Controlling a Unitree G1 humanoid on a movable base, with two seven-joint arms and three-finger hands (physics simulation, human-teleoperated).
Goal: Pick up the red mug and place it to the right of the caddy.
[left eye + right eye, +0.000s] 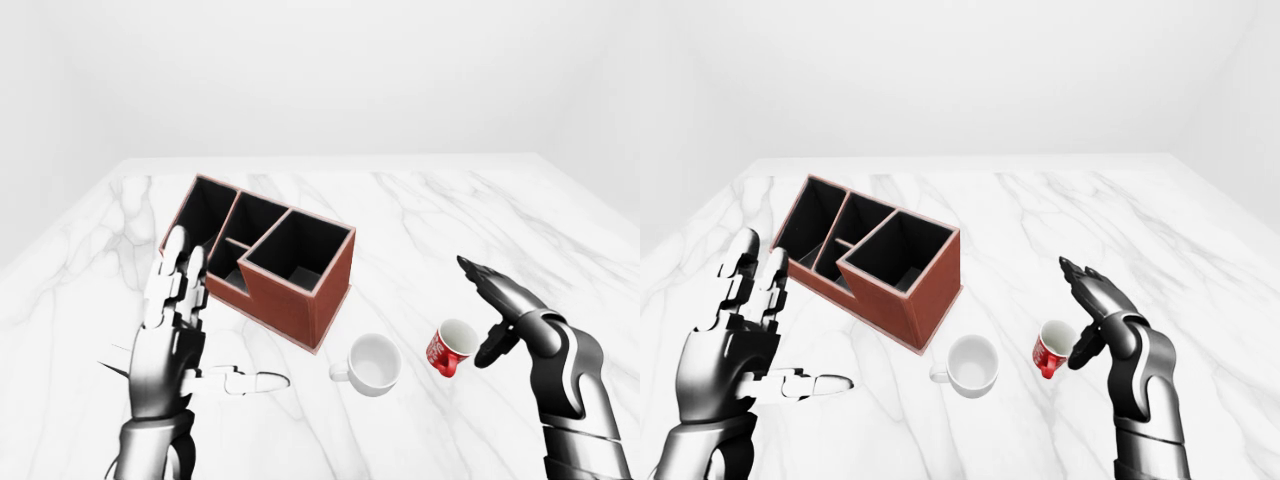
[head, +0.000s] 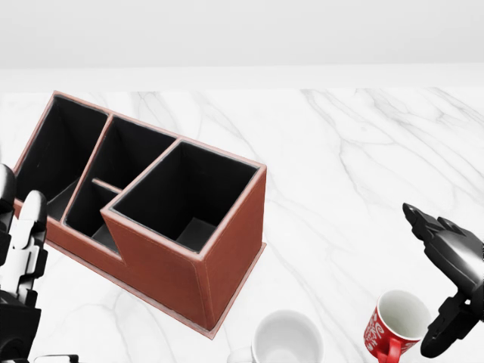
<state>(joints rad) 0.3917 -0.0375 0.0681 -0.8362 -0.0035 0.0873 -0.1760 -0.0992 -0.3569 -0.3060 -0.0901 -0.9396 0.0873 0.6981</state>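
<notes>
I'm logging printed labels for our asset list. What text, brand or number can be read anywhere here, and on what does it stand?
Red mug: white script lettering on its side, too small and blurred to read.
White mug: no text visible.
Caddy: no text visible.
Marble table: no text or signs visible.
</notes>
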